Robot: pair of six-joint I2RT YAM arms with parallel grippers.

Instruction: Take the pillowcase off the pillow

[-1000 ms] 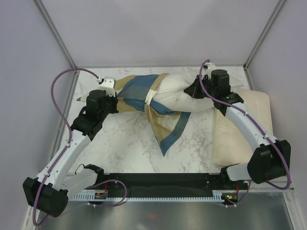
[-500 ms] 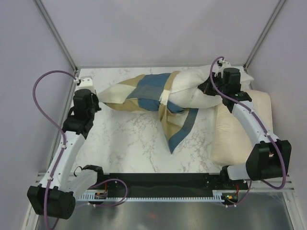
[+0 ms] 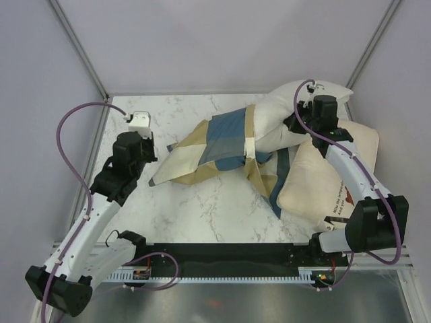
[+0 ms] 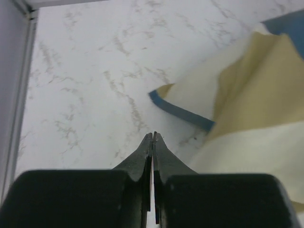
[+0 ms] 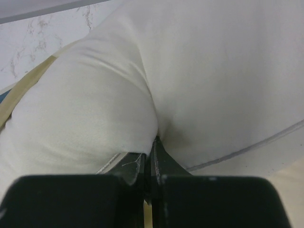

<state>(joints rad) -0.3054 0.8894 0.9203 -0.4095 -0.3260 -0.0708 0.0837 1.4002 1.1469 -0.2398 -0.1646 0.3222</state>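
My left arm reaches from its base at the near left corner forward along the left side of the marble table, and the wrist bends to the back. My left pincer is fully closed, both tips pressed together, and it holds nothing. It hangs over bare marble, and the nearest corner of the pillowcase, with a blue edge, lies just beside it on the right, not touching.

The pillowcase lies slack in the middle of the table, blue, tan and cream. Its right part is around the left end of the pillow, and one flap falls down toward the near edge. The pillow itself lies at the back right, with its bare white end in the corner. It leans partly on a flatter cream pillow with print.

My right arm rises from the near right base, folds at the elbow and stretches forward over that cream pillow. My right pincer is closed on a fold of the pillow's white cloth
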